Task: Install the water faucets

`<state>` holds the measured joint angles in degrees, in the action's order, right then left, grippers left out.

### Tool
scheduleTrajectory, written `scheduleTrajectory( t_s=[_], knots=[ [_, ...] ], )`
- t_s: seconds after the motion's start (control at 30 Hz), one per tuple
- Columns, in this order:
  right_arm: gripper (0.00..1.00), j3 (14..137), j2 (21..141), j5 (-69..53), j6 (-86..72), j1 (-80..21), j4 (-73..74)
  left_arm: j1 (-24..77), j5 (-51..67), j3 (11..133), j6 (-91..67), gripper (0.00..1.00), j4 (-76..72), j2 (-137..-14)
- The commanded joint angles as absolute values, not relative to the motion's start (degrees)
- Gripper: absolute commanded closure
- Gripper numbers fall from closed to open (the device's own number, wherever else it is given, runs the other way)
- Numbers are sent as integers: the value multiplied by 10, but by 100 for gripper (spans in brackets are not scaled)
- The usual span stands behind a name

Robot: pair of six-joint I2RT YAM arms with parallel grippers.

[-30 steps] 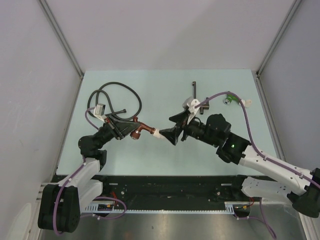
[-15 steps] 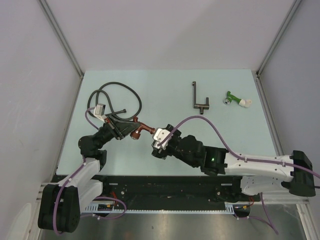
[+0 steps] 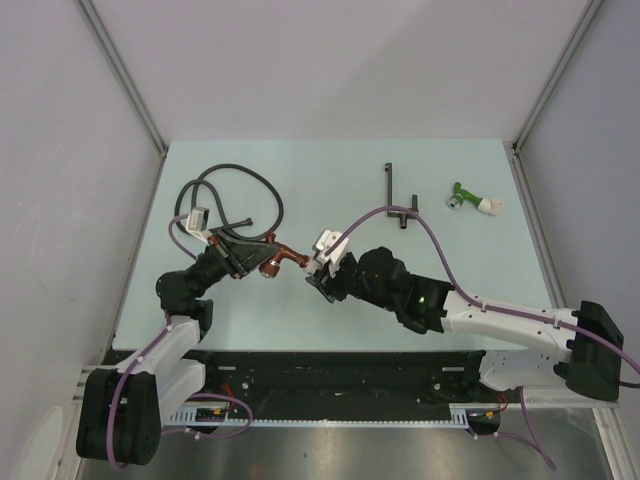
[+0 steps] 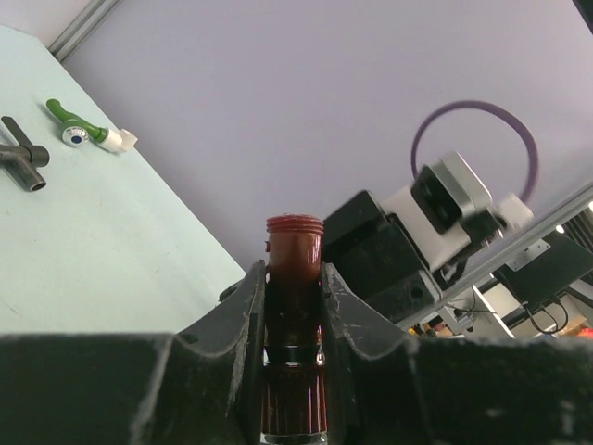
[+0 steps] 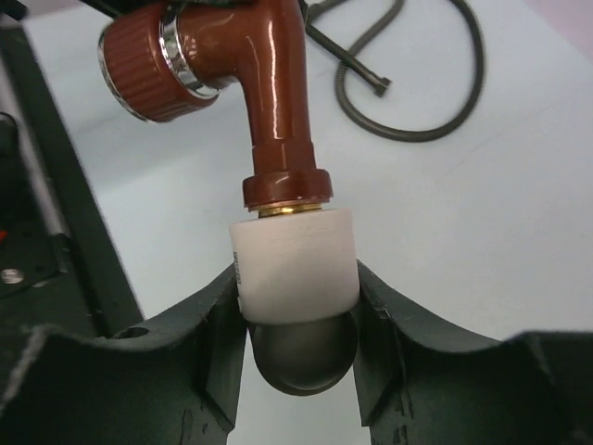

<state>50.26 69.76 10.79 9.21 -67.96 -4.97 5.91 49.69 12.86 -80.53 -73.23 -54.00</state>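
The reddish-brown faucet [image 3: 283, 258] is held above the table between both grippers. My left gripper [image 3: 258, 262] is shut on its body, which shows upright between the jaws in the left wrist view [image 4: 295, 306]. My right gripper [image 3: 318, 272] is shut on the white fitting [image 5: 295, 264] that sits on the faucet's [image 5: 259, 74] threaded end, a brass ring showing between them. The green faucet [image 3: 468, 198] with its white fitting lies at the table's far right; it also shows in the left wrist view [image 4: 82, 128].
A coiled black hose [image 3: 235, 190] lies at the far left, behind the left gripper. A black T-shaped handle piece [image 3: 397, 197] lies at the far centre. The table's near edge meets a black rail by the arm bases [image 3: 330, 370].
My right arm has dropped low and stretched across from the right, its wrist turned, with the gripper staying at the white fitting. The left arm and faucet have not moved.
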Motion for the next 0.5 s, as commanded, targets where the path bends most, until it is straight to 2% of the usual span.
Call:
scheduleTrajectory(
  t_s=[0.0,0.17,0.47],
  knots=[
    [100,520,675,-118,-76,-622,-119,62,497,136,-807,100,-991,-533],
    [100,520,677,-264,-221,-546,-182,62,497,137,-807,100,-991,-532],
    [100,496,729,-390,-502,-467,-336,62,496,137,-805,100,-991,-527]
  ],
)
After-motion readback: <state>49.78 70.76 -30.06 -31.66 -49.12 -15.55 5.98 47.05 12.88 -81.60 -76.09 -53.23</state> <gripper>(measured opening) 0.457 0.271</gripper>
